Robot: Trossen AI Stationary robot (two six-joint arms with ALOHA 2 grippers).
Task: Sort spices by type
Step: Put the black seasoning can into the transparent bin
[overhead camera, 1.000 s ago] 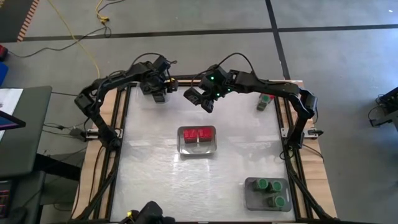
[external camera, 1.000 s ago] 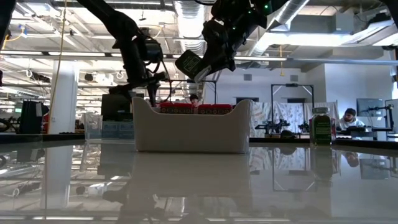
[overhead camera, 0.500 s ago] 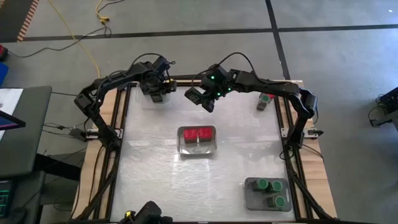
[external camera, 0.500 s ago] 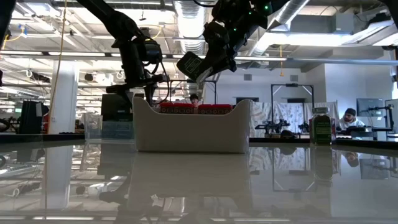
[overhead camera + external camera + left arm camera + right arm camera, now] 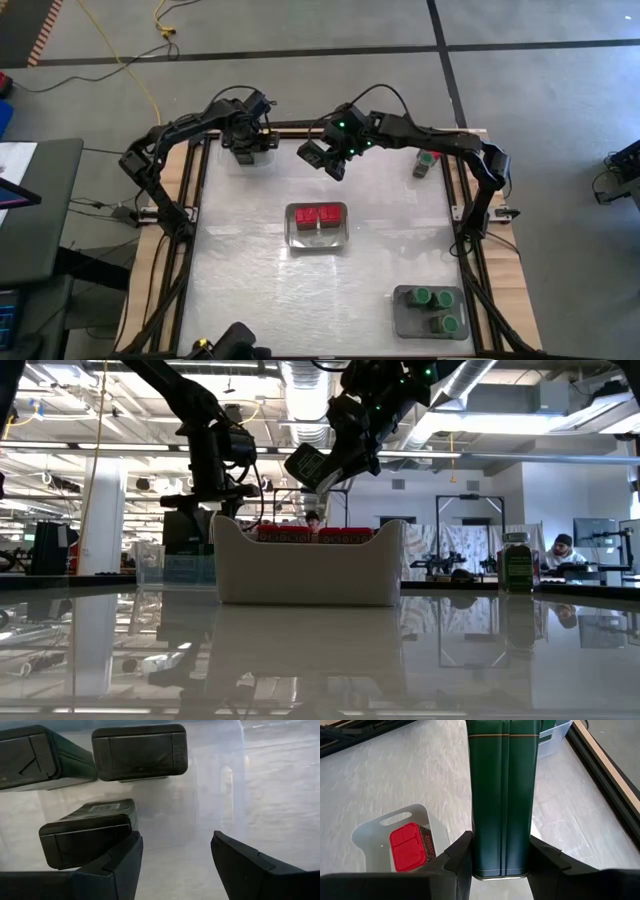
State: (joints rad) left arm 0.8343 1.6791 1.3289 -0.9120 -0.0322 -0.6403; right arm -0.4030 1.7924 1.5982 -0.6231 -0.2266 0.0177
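The spices are split among three trays, and one dark green tin (image 5: 503, 795) sits clamped between the fingers of the right gripper (image 5: 322, 158), raised above the table (image 5: 250, 280). Below and just ahead of that gripper stands a grey tray (image 5: 317, 236) holding red-capped jars (image 5: 318, 214); nothing lies between them. Farther off, near the table's front corner, another tray (image 5: 405, 320) holds green-capped jars (image 5: 432, 297), and one green-capped jar (image 5: 425, 162) stands alone beside the right arm. The left gripper (image 5: 175, 855) hangs with its fingers apart and empty over a clear bin (image 5: 235, 780), where three black tins (image 5: 140, 751) lie just ahead of it. The tabletop is glossy white; an open workshop shows beyond.
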